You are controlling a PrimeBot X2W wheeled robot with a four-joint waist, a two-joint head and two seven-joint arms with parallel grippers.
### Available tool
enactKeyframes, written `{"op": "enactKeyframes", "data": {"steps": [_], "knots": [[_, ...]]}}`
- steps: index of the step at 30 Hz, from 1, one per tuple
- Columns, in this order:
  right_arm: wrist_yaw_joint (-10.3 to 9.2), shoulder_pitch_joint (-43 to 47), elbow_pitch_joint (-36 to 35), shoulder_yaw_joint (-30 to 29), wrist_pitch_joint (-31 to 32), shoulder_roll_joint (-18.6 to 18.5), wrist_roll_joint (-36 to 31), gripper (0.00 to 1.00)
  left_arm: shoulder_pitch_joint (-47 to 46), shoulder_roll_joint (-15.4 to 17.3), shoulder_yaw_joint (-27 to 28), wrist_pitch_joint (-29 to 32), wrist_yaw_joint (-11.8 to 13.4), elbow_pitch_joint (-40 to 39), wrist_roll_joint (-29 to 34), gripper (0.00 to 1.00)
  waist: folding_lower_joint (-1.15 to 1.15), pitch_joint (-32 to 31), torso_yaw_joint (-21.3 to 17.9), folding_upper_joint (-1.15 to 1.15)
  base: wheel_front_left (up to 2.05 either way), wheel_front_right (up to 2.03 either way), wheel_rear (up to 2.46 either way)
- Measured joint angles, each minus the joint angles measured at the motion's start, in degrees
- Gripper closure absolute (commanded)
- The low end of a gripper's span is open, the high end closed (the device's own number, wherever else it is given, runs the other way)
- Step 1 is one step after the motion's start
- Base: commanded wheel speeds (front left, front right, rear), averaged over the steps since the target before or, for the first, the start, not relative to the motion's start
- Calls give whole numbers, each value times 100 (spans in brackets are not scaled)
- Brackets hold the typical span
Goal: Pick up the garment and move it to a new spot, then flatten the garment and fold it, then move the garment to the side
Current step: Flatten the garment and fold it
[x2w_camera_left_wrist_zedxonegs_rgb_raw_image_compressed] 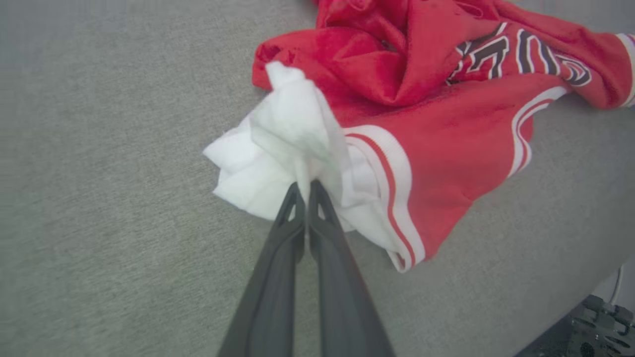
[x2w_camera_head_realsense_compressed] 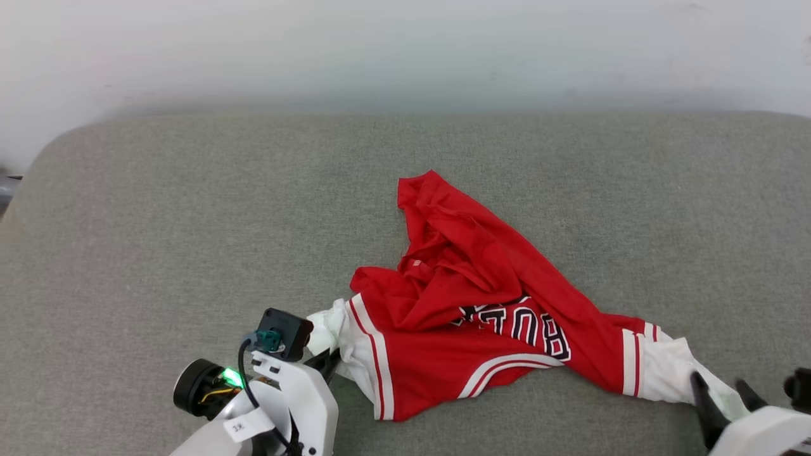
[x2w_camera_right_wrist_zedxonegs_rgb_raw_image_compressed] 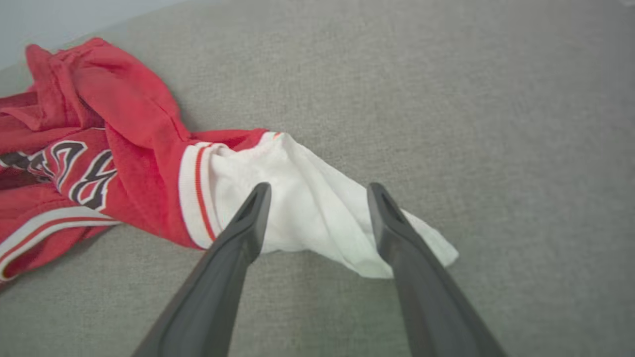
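Left wrist view: my left gripper [x2w_camera_left_wrist_zedxonegs_rgb_raw_image_compressed: 303, 186] is pinched tight on the bunched near sleeve [x2w_camera_left_wrist_zedxonegs_rgb_raw_image_compressed: 278, 134] at the 8 o'clock end of the garment [x2w_camera_head_realsense_compressed: 456, 297], probably to lift it. My right gripper [x2w_camera_right_wrist_zedxonegs_rgb_raw_image_compressed: 317, 188] stands wide, straddling the far sleeve [x2w_camera_right_wrist_zedxonegs_rgb_raw_image_compressed: 307, 208] at 4 o'clock. The garment lies crumpled: soft red fabric, striped seams, on the coarse grey cushion [x2w_camera_head_realsense_compressed: 190, 209].

The garment [x2w_camera_head_realsense_compressed: 481, 304]: you have it bunched on the worktop [x2w_camera_head_realsense_compressed: 158, 221], somewhat right of centre, toward your near side
Your left gripper [x2w_camera_left_wrist_zedxonegs_rgb_raw_image_compressed: 303, 187]: at the garment's left end, jaws pinched together on the left sleeve [x2w_camera_left_wrist_zedxonegs_rgb_raw_image_compressed: 278, 148]
Your right gripper [x2w_camera_right_wrist_zedxonegs_rgb_raw_image_compressed: 317, 191]: at the garment's right end, jaws apart over the right sleeve [x2w_camera_right_wrist_zedxonegs_rgb_raw_image_compressed: 307, 218]
The wall [x2w_camera_head_realsense_compressed: 405, 50]: behind the worktop's far edge
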Motion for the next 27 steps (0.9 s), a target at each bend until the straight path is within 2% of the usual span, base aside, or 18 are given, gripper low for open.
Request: {"op": "enactKeyframes", "data": {"steps": [8, 13, 20, 21, 22, 23, 27], "knots": [[0, -51, 390, -722, 1404, -98, -244, 0, 230, 71, 121, -275, 254, -579, 49, 100, 0, -134, 96, 0, 0, 0, 0], [0, -381, 864, -750, 1862, -396, -277, 0, 234, 73, 134, -327, 280, -730, 86, 100, 0, -74, 153, 0, 0, 0, 0], [-4, -658, 1503, -446, 2448, -620, -97, 0, 221, 67, 146, -428, 282, -791, 91, 100, -1, 101, 232, 0, 0, 0, 0], [-13, -701, 1560, -430, 2542, -642, -19, 42, 218, 65, 145, -447, 279, -790, 91, 100, -1, 118, 240, -1, 0, 0, 0], [-18, -736, 1602, -431, 2629, -648, 46, 93, 218, 64, 145, -449, 276, -786, 91, 100, 0, 132, 248, 0, 0, 0, 0], [-21, -754, 1614, -420, 2697, -665, 84, 100, 218, 63, 149, -468, 276, -781, 90, 100, 0, 142, 252, 0, 0, 0, 0], [-11, -776, 1567, -324, 2758, -633, 264, 100, 218, 52, 192, -599, 285, -756, 84, 100, 0, 126, 241, 0, 0, 0, 0]]}}
